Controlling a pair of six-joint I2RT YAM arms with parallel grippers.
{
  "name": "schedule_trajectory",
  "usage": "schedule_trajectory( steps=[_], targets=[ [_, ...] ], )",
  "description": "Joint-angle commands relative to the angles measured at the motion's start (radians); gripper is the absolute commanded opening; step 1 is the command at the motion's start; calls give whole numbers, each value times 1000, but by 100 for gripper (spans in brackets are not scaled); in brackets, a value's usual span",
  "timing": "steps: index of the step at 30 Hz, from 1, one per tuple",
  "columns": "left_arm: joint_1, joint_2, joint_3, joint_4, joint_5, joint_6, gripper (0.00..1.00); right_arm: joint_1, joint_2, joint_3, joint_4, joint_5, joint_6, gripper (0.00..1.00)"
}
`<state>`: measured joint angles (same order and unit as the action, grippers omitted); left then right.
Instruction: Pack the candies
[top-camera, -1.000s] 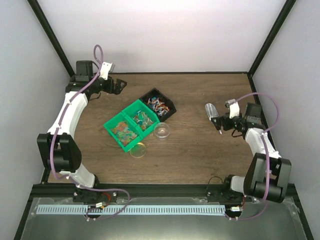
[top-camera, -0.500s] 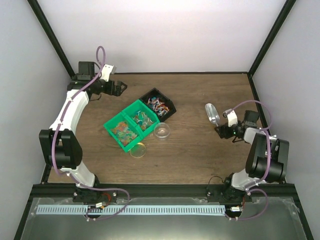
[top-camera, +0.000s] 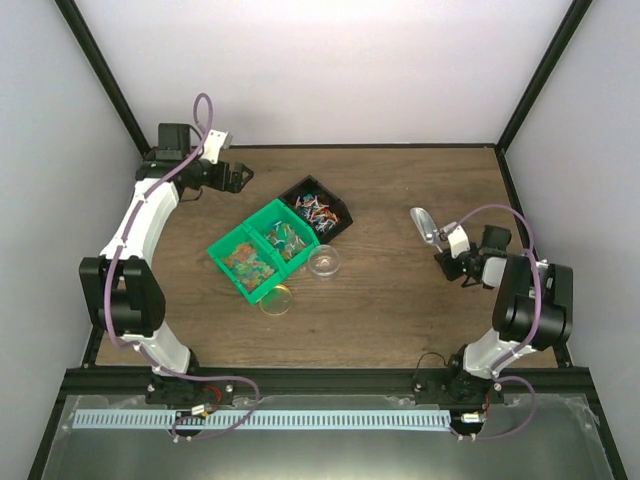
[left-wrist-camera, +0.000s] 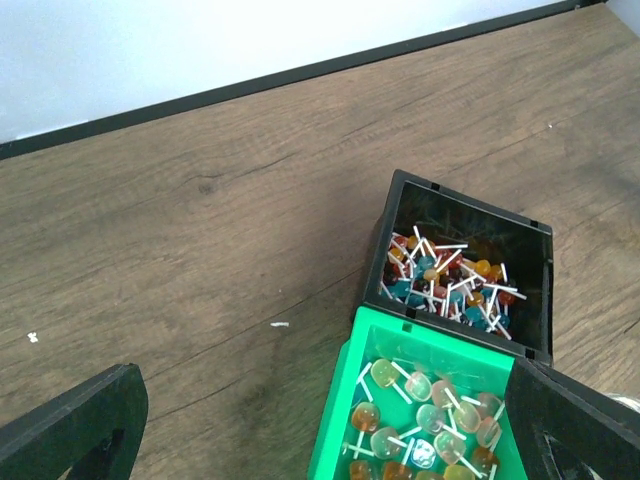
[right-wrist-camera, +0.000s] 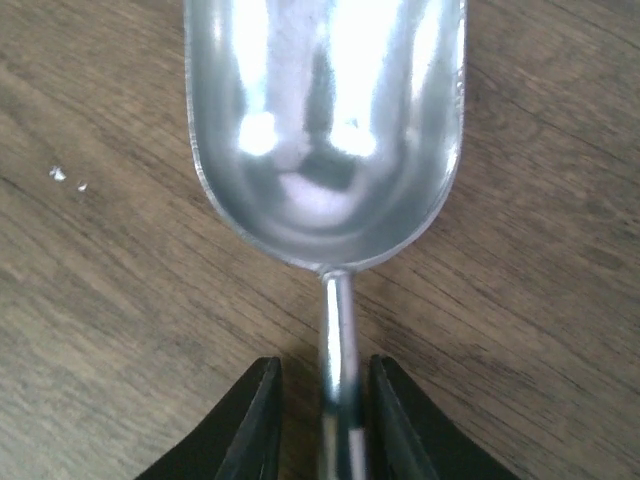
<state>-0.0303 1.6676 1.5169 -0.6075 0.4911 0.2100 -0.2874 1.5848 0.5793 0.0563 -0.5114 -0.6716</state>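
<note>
The wooden table (top-camera: 400, 310) is hemmed in by white walls and black frame posts. Open wood lies between the bins, which crowd left of centre, and the right arm. The left gripper (top-camera: 238, 173) hangs near the far left corner, close to the back rail, its jaws spread wide with nothing between them. The right gripper (top-camera: 447, 252) sits toward the right edge, closing on the thin handle of the silver metal scoop (right-wrist-camera: 325, 130). Only the overhead view shows the whole of the clear round cup (top-camera: 323, 262) just beside the green two-compartment bin (top-camera: 243, 224), and the gold lid (top-camera: 276, 300) near that bin's front corner. The left wrist view shows the candies (left-wrist-camera: 445, 280) as tiny lollipops on white sticks, red, orange and blue. They are heaped in the black bin (left-wrist-camera: 470, 197), which touches the green bin's far end, and paler green and orange ones fill the adjoining green compartment. The right wrist view shows the scoop's polished bowl holding nothing; whether it touches the wood cannot be told.
</note>
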Motion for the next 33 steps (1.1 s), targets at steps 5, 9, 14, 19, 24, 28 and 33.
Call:
schedule_trajectory(
  steps=[5, 9, 14, 19, 24, 28, 33],
  targets=[
    [3, 38, 52, -22, -2, 33, 100, 41, 12, 92, -42, -31, -16, 3],
    [3, 56, 76, -77, 31, 80, 100, 90, -55, 155, -148, -97, -34, 1],
    [-2, 61, 95, -163, 181, 231, 100, 223, -124, 249, -390, -174, -137, 1],
    [-64, 45, 103, -251, 218, 448, 100, 386, -156, 340, -578, -185, -182, 1],
    [-157, 33, 81, -331, 220, 640, 98, 546, -192, 394, -685, -144, -198, 1],
    [-258, 28, 39, -344, 205, 698, 95, 650, -192, 438, -740, -119, -171, 1],
    [-350, 35, 1, -351, 226, 700, 80, 713, -180, 465, -776, -148, -134, 2]
  ],
)
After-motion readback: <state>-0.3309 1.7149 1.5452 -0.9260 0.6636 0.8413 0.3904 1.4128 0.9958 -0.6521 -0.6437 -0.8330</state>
